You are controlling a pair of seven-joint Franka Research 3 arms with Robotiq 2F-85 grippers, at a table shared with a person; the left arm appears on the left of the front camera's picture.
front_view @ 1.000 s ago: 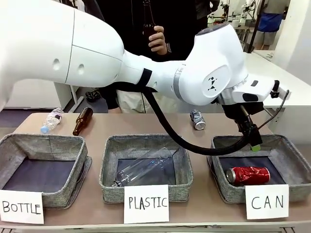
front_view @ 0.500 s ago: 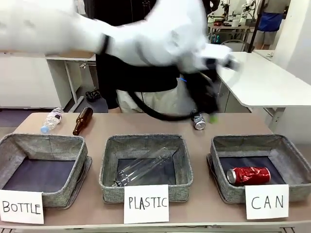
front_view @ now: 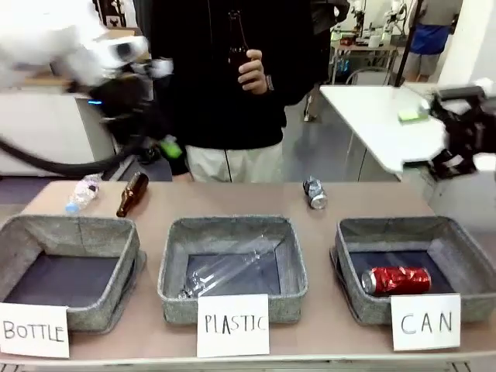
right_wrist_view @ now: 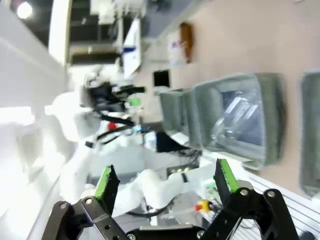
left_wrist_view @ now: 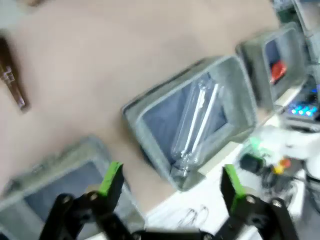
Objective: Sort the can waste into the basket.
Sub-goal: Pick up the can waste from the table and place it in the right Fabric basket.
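Tan desk (front_view: pixel 232 203), white table (front_view: pixel 372 124) behind; red can (front_view: pixel 396 279) in the basket (front_view: pixel 387 225). Blurred left end effector (left_wrist_view: pixel 170 175) and right end effector (right_wrist_view: pixel 164 177) gape empty.

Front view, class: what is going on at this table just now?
A waste-sorting job is half done. The red can lies in the CAN basket, while the silver can sits on the table beyond the baskets. The left gripper and the right gripper are both open and empty, raised off the table. Across the table, a person's hand holds a brown glass bottle.
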